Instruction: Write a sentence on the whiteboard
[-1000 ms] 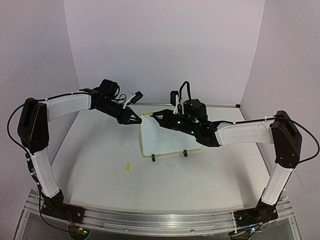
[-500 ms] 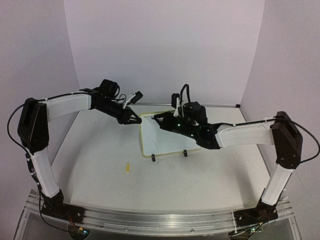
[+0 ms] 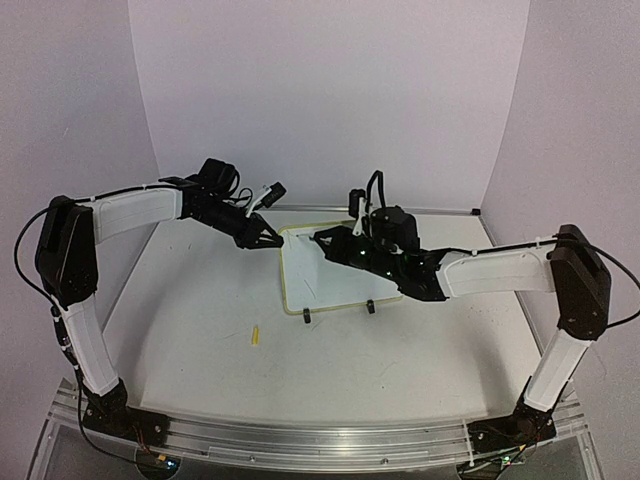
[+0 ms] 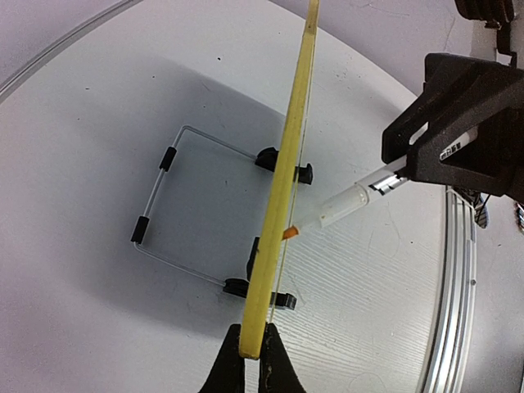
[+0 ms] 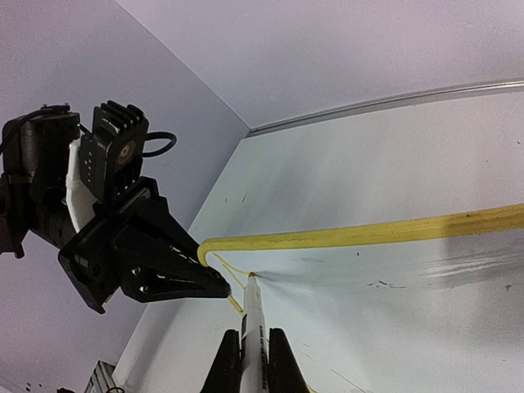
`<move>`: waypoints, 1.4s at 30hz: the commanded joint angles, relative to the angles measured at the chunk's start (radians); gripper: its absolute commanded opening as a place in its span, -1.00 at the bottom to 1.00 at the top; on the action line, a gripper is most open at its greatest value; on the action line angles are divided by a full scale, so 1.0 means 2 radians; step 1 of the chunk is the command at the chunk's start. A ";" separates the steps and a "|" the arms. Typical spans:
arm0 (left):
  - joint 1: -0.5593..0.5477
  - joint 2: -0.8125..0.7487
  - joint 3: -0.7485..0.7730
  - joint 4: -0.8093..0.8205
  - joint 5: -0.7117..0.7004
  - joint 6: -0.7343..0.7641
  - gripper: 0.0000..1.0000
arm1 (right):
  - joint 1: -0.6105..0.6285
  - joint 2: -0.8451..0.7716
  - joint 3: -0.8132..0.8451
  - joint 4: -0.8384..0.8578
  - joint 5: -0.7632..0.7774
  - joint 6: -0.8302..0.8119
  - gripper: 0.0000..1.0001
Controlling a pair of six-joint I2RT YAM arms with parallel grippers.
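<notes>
The whiteboard [image 3: 340, 275], white with a thin yellow rim, stands tilted on two black clip feet [image 3: 305, 317]. My left gripper [image 3: 272, 240] is shut on its upper left corner; in the left wrist view the jaws pinch the yellow rim [image 4: 286, 172] edge-on. My right gripper [image 3: 322, 240] is shut on a white marker [image 5: 255, 323]. The marker's orange tip [image 5: 251, 276] touches the board face [image 5: 393, 319] just under the top rim, close to the left gripper [image 5: 147, 262]. I can read no sentence on the board; only a few faint specks [image 5: 385, 284] show.
A small yellow marker cap [image 3: 255, 335] lies on the table left of the board's feet. A wire stand [image 4: 160, 217] lies behind the board. A metal rail [image 3: 320, 440] runs along the near edge by the arm bases. Walls enclose the back and sides.
My right gripper has slid the marker a little to the right along the board's top. The left gripper and the board have stayed put.
</notes>
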 commanded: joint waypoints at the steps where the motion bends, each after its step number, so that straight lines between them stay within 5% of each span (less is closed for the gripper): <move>1: -0.003 -0.017 0.004 -0.007 -0.036 0.018 -1.00 | -0.002 0.015 0.013 -0.002 -0.013 0.005 -1.00; 27: -0.004 -0.024 0.002 -0.006 -0.038 0.017 -1.00 | -0.001 -0.016 -0.019 -0.006 0.040 0.007 -1.00; 42: -0.004 -0.025 0.002 -0.007 -0.038 0.018 -1.00 | 0.002 0.023 0.008 -0.020 -0.005 0.011 -1.00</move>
